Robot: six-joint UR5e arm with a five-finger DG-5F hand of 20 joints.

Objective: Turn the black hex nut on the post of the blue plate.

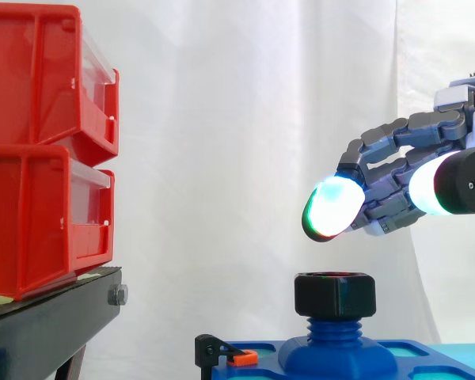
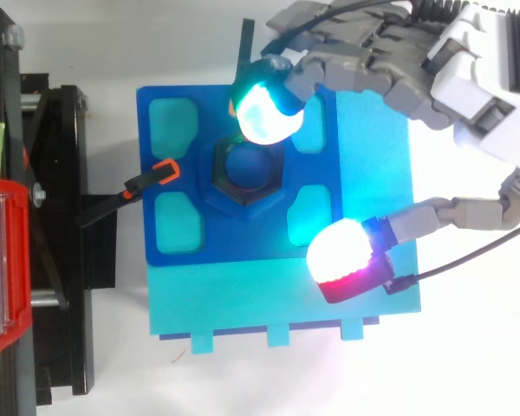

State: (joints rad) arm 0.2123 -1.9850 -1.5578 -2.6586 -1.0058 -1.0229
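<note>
The blue plate (image 2: pixel 243 234) lies flat, its post (image 1: pixel 333 328) upright at centre. The hand (image 1: pixel 396 186) hovers above it, fingers spread and holding nothing, one glowing pad (image 2: pixel 264 108) at 12 o'clock of the post from overhead. The black hex nut (image 1: pixel 335 294) sits on the post, axis vertical, at 6 o'clock from that pad side-on, untouched.
</note>
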